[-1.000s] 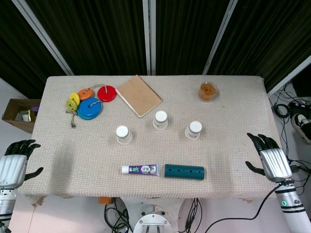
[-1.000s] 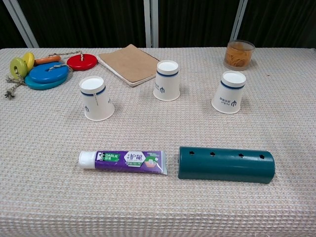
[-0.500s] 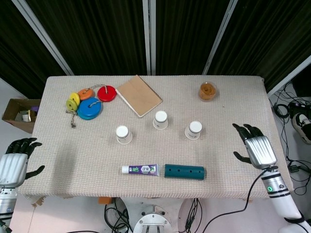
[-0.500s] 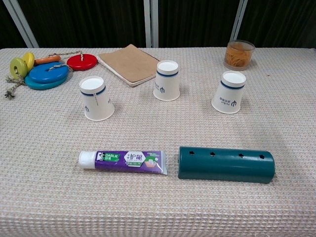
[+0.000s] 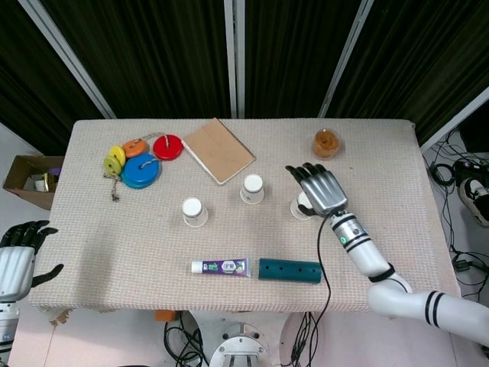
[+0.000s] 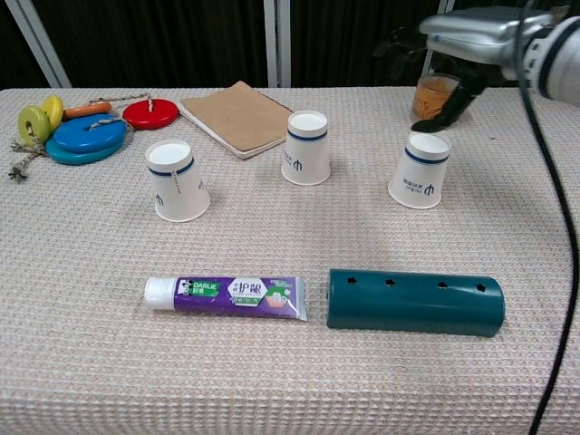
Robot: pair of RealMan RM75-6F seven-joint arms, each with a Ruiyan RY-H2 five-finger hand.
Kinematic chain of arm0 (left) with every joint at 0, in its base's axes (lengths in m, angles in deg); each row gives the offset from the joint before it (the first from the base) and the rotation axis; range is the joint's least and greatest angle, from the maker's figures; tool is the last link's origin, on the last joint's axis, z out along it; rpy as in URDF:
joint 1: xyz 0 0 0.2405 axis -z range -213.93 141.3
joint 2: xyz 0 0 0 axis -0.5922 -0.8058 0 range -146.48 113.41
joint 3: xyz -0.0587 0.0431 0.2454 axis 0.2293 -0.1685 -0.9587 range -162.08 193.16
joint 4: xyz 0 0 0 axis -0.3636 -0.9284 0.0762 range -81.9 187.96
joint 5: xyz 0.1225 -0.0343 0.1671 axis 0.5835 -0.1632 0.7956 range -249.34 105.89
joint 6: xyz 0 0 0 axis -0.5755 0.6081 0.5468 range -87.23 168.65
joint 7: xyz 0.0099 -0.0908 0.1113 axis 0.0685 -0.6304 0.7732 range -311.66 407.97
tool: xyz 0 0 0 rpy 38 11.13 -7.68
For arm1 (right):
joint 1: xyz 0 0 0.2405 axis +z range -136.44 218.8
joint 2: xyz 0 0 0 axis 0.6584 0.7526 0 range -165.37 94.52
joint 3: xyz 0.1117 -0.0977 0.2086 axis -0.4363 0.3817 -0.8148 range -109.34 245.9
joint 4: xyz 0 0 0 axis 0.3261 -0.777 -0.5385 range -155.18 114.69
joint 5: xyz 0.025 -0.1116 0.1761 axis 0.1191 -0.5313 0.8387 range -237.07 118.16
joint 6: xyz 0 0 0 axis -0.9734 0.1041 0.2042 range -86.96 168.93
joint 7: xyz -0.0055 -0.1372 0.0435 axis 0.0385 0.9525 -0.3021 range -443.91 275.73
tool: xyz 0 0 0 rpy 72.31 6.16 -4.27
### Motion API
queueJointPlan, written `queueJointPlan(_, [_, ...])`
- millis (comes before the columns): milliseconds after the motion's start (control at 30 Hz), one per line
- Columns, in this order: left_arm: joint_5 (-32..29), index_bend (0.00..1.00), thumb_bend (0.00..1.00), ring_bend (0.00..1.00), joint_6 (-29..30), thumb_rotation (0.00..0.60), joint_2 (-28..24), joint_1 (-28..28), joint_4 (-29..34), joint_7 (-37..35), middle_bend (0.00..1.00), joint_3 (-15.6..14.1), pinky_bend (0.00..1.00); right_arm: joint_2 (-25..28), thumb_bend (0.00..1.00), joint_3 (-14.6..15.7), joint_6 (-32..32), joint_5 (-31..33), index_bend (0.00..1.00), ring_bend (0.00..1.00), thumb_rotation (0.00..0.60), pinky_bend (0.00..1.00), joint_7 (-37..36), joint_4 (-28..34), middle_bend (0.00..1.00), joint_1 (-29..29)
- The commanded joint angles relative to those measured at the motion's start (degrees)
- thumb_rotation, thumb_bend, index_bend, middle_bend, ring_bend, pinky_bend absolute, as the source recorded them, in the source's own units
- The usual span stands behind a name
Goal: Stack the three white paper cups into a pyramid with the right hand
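Note:
Three white paper cups stand upside down on the table: the left cup [image 5: 194,212] [image 6: 178,179], the middle cup [image 5: 253,189] [image 6: 306,148] and the right cup [image 5: 300,208] [image 6: 421,169]. My right hand [image 5: 321,188] [image 6: 462,41] hovers just above the right cup with its fingers spread and nothing in it; in the head view it covers part of that cup. My left hand [image 5: 17,260] hangs empty off the table's front left corner, fingers apart.
A toothpaste tube [image 6: 227,296] and a teal cylinder [image 6: 414,302] lie near the front edge. A brown notebook [image 5: 218,150], coloured discs on a string [image 5: 140,170] and a jar of rubber bands [image 5: 326,143] sit toward the back.
My right hand has swung in from the table's right edge to above the right cup. The left hand barely moved. The cups have not moved.

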Motion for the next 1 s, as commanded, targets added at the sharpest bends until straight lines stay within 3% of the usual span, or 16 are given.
queueJointPlan(33, [-0.21, 0.31, 0.00, 0.17, -0.07, 0.600, 0.01, -0.15, -0.27, -0.30, 0.20, -0.03, 0.19, -6.12, 0.18, -1.51, -5.49, 8.98, 0.13, 0.13, 0.600, 0.28, 4.93, -7.09, 0.21, 8.05])
queueJointPlan(300, [-1.03, 0.31, 0.00, 0.17, -0.86, 0.600, 0.25, -0.22, -1.34, -1.34, 0.20, 0.07, 0.19, -11.29, 0.19, 0.64, -7.19, 17.32, 0.13, 0.13, 0.600, 0.28, 9.57, -14.40, 0.21, 16.33])
queueJointPlan(500, [-1.24, 0.31, 0.00, 0.17, -1.38, 0.600, 0.50, -0.14, -2.24, -2.26, 0.20, 0.09, 0.19, -14.43, 0.25, 2.24, -9.12, 20.13, 0.22, 0.13, 0.600, 0.28, 9.29, -19.56, 0.25, 20.14])
queueJointPlan(767, [-1.75, 0.31, 0.00, 0.17, -1.46, 0.600, 0.70, -0.35, -3.29, -3.36, 0.20, 0.32, 0.19, -16.78, 0.35, 3.73, -9.50, 18.55, 0.37, 0.18, 0.600, 0.28, 6.49, -23.42, 0.35, 22.27])
queueJointPlan(1000, [-1.76, 0.31, 0.00, 0.17, -1.40, 0.600, 0.80, -0.48, -3.78, -3.84, 0.20, 0.35, 0.19, -13.02, 0.36, 4.24, -6.28, 9.50, 0.42, 0.21, 0.600, 0.29, 0.03, -15.48, 0.39, 19.84])
